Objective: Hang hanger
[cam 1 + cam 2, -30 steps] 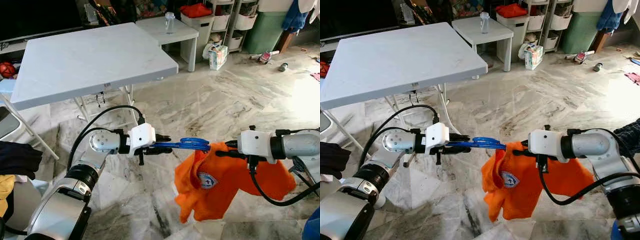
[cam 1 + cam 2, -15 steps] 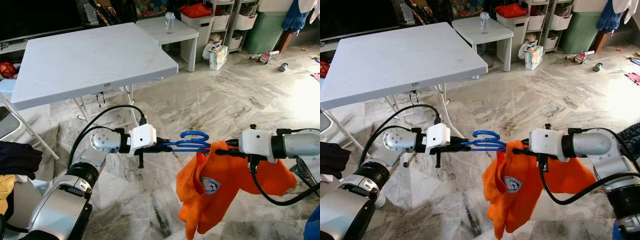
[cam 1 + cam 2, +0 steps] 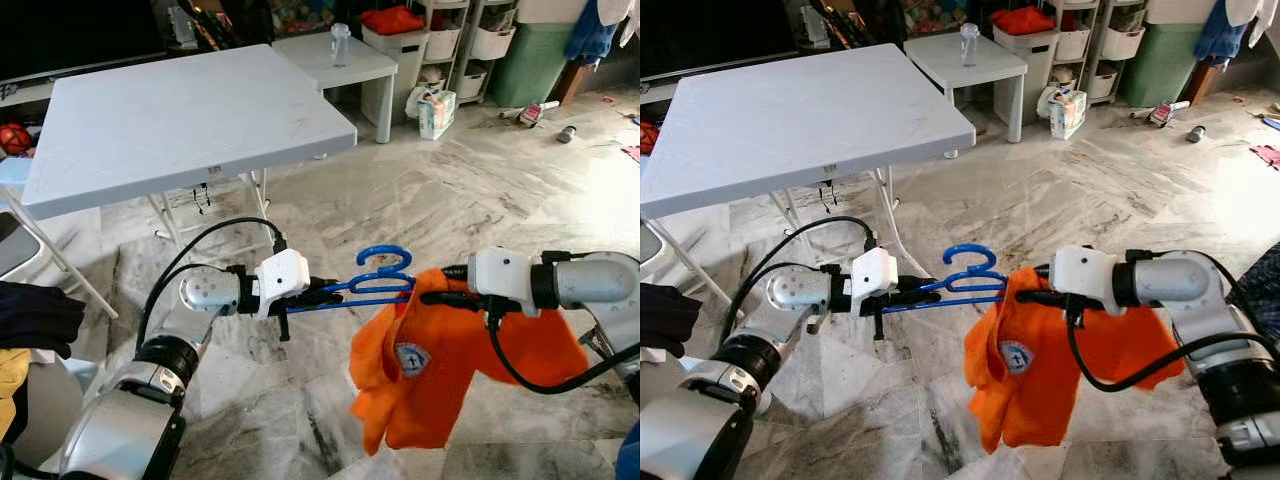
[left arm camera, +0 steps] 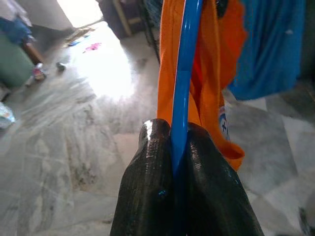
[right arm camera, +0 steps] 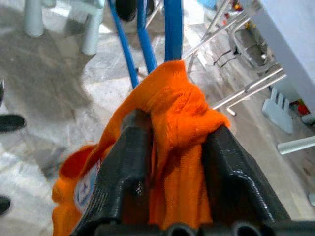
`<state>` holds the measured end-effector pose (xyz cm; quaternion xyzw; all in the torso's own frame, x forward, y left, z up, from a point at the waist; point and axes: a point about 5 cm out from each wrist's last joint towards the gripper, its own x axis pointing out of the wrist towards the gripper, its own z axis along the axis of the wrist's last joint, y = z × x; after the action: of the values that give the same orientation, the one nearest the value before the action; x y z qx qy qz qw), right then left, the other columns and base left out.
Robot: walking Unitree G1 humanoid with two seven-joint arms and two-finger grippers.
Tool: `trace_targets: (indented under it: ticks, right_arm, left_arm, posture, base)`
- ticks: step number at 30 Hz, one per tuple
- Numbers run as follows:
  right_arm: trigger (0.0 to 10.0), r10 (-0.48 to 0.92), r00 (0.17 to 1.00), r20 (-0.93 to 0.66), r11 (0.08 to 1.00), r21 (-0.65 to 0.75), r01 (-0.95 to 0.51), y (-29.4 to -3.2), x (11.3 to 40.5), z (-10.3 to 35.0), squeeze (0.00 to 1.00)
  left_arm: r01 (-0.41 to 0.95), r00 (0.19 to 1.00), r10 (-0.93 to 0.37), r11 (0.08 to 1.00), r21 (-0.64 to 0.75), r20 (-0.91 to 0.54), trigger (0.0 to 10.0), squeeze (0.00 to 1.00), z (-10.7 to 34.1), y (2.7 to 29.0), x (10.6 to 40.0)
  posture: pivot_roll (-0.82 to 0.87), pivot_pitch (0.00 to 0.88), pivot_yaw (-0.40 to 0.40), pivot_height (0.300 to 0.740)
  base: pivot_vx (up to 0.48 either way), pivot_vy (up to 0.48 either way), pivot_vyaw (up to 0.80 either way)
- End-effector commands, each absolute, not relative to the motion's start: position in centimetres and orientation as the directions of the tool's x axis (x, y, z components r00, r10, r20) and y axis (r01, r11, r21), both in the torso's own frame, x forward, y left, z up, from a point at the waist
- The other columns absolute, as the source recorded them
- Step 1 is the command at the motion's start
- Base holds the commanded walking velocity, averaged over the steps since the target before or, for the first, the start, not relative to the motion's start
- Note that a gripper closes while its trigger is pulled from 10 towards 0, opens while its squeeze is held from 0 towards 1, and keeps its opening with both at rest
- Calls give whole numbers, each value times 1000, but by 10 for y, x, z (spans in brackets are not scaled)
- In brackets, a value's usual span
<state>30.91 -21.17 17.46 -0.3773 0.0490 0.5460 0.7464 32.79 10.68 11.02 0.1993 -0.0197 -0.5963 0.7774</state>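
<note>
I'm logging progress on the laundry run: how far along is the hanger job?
Done: the left claw is shut on one end of the blue hanger, and the right claw is shut on the orange shirt. In hand: the shirt is bunched at the hanger's far end, mostly drooping below it. Left: spreading it over both shoulders and hanging it up; no rail is visible.

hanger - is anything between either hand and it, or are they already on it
Nothing stands between the left hand and it. The left hand is shut directly on the blue hanger, as the left wrist view shows. The right hand grips the orange shirt bunched at the hanger's other end, so there the cloth sits between its fingers and the hanger.
</note>
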Motion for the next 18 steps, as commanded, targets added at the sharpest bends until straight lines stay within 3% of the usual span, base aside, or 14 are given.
trace_targets:
  ticks: [1,7,13,18]
  right_arm:
    - [10000,793,417,-445,130,-545,-829,-209,314,182,1000]
    - [10000,783,484,-390,179,-604,-776,-207,327,191,1000]
    - [10000,776,536,-333,211,-664,-718,-200,333,193,1000]
    - [10000,789,482,-382,152,-638,-755,-198,330,188,1000]
  left_arm:
    - [893,355,-928,304,331,-108,0,0,119,106,331]
    - [884,407,-913,386,263,-31,0,0,110,103,322]
    - [887,414,-910,401,231,-12,0,0,100,95,309]
    - [894,411,-912,400,202,-12,0,0,96,90,301]
  posture:
    - [-126,0,14,740]
    - [-116,0,9,740]
    - [-112,0,7,740]
    - [-114,0,16,740]
  base:
    - [0,0,0]
    - [0,0,0]
    - [0,0,0]
    - [0,0,0]
